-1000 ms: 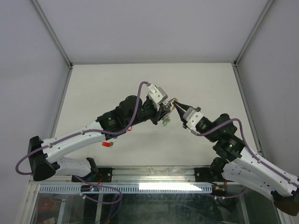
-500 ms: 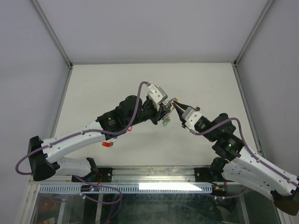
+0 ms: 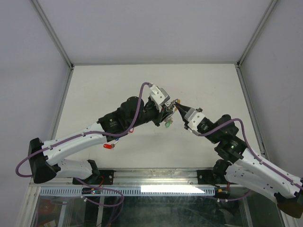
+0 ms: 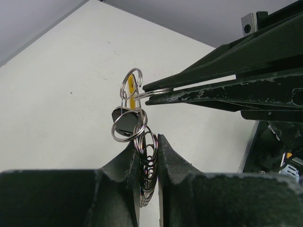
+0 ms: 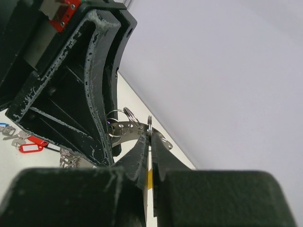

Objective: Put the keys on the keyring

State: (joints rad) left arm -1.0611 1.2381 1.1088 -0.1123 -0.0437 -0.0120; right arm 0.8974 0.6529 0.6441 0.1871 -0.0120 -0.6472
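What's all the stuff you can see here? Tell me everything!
keyring: one bunch of silver rings, clamped in the left tool
yellow-tag key: one, yellow, its ring pinched by the right tool
green tag: one, green, hanging under the keyring
red-tag keys: two, red, on the table by the left arm
blue tag: one, blue, on the table near the red ones
table: one, white
left tool: one, black, shut
right tool: one, black, shut
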